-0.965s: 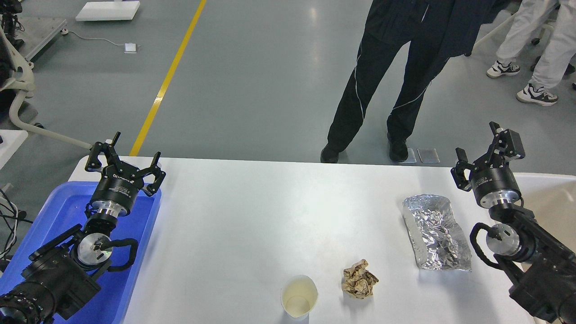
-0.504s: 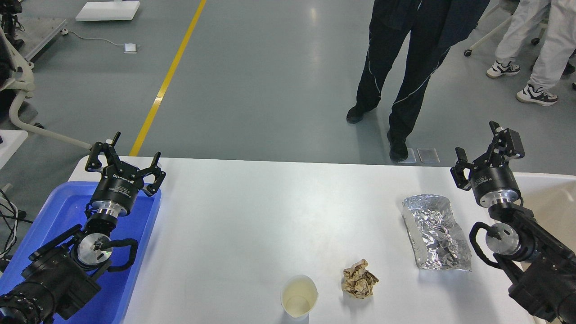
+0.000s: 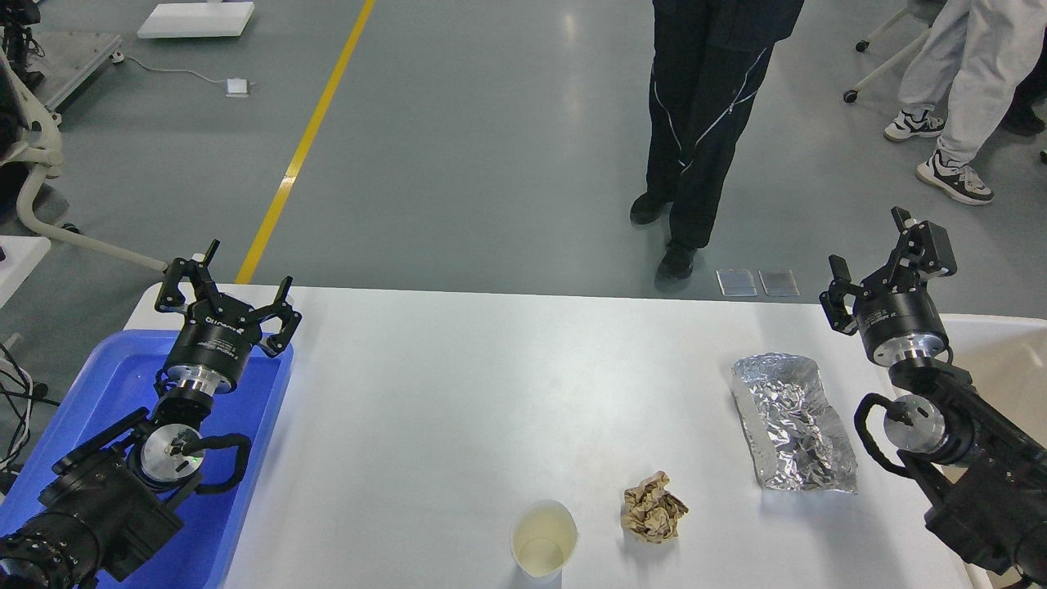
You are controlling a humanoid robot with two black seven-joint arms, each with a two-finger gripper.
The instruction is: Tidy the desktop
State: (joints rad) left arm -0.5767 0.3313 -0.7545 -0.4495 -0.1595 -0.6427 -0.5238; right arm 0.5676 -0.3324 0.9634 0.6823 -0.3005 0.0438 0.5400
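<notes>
The glossy white desktop (image 3: pixel 458 393) fills the middle of the head view. On it lie a crumpled silver foil bag (image 3: pixel 792 424) at the right, a crumpled brown paper ball (image 3: pixel 653 507) near the front, and an empty paper cup (image 3: pixel 543 541) at the front edge. My left gripper (image 3: pixel 225 286) is open and empty above the far end of the blue tray (image 3: pixel 106 384). My right gripper (image 3: pixel 883 262) is open and empty, raised just behind and to the right of the foil bag.
The blue tray sits at the desktop's left end. A beige-white bin (image 3: pixel 1002 360) stands at the right edge behind my right arm. A person in black trousers (image 3: pixel 695 123) stands on the floor beyond the far edge, another at the top right.
</notes>
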